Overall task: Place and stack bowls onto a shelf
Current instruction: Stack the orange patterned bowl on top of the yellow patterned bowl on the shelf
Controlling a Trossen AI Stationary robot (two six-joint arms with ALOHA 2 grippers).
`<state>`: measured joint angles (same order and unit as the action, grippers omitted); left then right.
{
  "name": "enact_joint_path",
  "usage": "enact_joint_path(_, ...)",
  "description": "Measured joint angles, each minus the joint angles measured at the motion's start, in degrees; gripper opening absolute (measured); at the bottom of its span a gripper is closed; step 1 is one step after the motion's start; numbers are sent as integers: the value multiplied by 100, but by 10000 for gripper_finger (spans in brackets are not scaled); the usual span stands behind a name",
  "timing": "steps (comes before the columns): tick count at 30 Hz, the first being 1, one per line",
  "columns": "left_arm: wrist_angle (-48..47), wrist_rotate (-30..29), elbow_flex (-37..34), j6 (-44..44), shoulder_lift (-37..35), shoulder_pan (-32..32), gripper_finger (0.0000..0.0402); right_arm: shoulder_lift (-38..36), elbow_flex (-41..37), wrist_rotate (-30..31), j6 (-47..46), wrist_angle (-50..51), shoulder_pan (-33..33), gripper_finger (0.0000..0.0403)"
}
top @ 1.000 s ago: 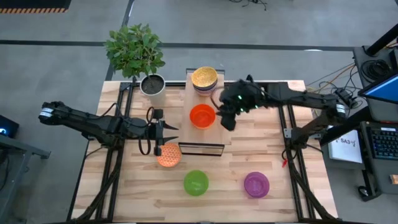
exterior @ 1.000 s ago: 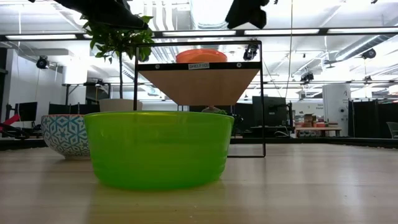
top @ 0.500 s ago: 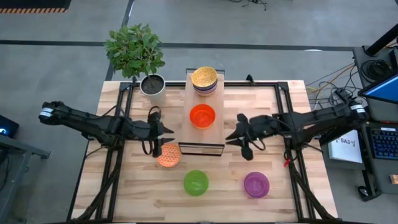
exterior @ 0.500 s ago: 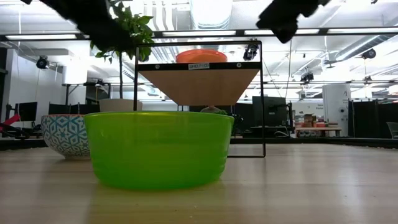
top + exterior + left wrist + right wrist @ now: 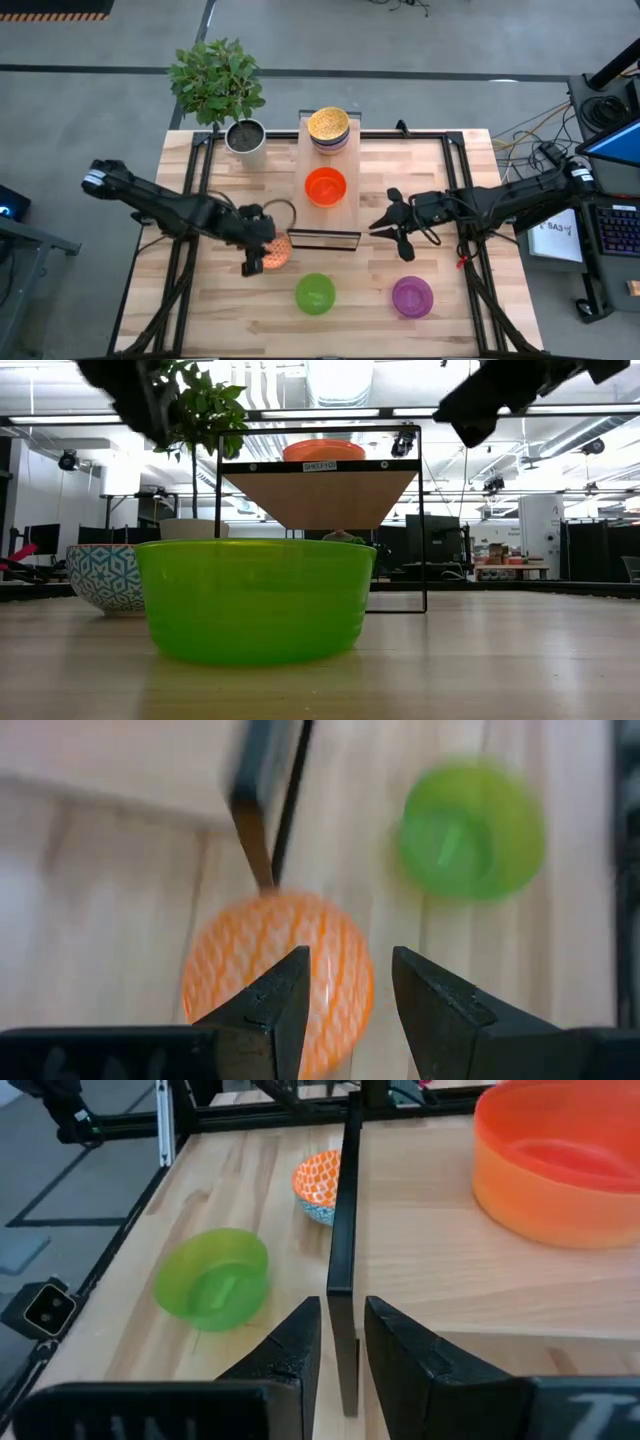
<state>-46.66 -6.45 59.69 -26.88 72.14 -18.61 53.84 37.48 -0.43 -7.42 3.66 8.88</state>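
left claw (image 5: pixel 345 995) gapes over patterned bowl (image 5: pixel 275 975) on plank table (image 5: pixel 470 310); right claw (image 5: pixel 340 1345) narrow.

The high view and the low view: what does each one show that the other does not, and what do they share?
Only the high view shows the purple bowl, the gold bowl on its stack at the shelf's far end, and where both grippers are over the table: left by the orange-patterned bowl, right beside the shelf. Only the low view shows that bowl's blue-and-white outside and the room behind. Both show the green bowl, the orange bowl on the shelf, the plant, and both grippers.
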Motion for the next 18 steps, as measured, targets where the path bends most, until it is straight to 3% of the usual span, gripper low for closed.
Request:
enact_joint_path(4, -494, 20, 244, -237, 517, -244, 126, -26, -205, 0, -1, -18, 0, 72)
enact_joint_path(11, -496, 235, 251, -571, 1138, -318, 130, -97, -353, -123, 146, -197, 0, 73)
enact_joint_path(18, -472, 299, 250, -668, 1622, -363, 178, -120, -402, -321, 185, -231, 0, 73)
